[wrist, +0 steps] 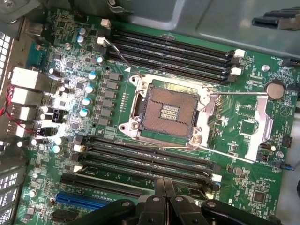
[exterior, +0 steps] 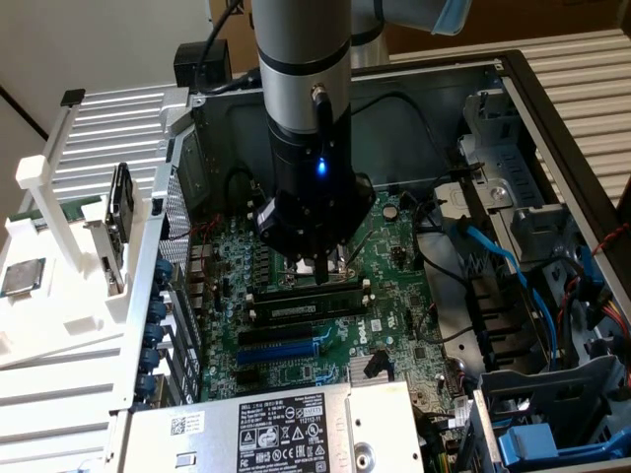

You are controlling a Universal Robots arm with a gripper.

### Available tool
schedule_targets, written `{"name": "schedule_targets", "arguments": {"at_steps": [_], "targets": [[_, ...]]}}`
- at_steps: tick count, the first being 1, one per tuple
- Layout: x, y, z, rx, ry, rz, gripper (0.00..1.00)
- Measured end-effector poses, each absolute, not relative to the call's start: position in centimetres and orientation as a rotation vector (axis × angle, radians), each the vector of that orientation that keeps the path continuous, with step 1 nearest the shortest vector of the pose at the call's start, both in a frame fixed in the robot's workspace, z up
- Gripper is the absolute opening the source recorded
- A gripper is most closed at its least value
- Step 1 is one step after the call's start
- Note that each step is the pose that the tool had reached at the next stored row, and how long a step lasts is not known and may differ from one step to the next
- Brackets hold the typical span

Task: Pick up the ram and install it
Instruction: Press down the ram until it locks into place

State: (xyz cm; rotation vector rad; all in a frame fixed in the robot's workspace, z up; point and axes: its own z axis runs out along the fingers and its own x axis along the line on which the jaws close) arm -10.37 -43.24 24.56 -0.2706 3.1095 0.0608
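Black and drawn fully together at the gripper [wrist: 164,187], with nothing pinched between the fingers [wrist: 157,194]. Hangs tip-down from the grey arm [exterior: 301,59] inside the open computer case [exterior: 552,108], low over the green motherboard [exterior: 394,246]. Hovers in the exterior view [exterior: 320,271] just above the bank of black memory slots [exterior: 296,291] on the nearer side of the CPU socket [wrist: 169,112].

Just beside those tips, seated on edge in that bank: the ram [exterior: 306,308], a long dark stick with a pale label strip, parallel to its neighbouring slots. Cannot tell from the exterior view whether touched by the fingertips or a little apart. Cannot pick it out with certainty in the wrist view.

Further out, alongside the slots, the blue expansion slot [exterior: 281,350]. Beyond the socket in the wrist view, a second bank of black slots [wrist: 173,51] and a round coin cell [wrist: 274,89]. Towards the exterior view's right, a light blue cable [exterior: 493,251] running down past the drive bays. At the bottom of that view, a silver power supply [exterior: 281,424] with a black label. Outside the case, on the exterior view's left, a white rack [exterior: 59,197].
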Motion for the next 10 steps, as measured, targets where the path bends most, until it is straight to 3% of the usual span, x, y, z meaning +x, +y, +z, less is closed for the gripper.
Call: {"name": "schedule_targets", "arguments": {"at_steps": [10], "targets": [[-10.37,-43.24,24.56,-0.091,3.118,0.059,0.10]]}}
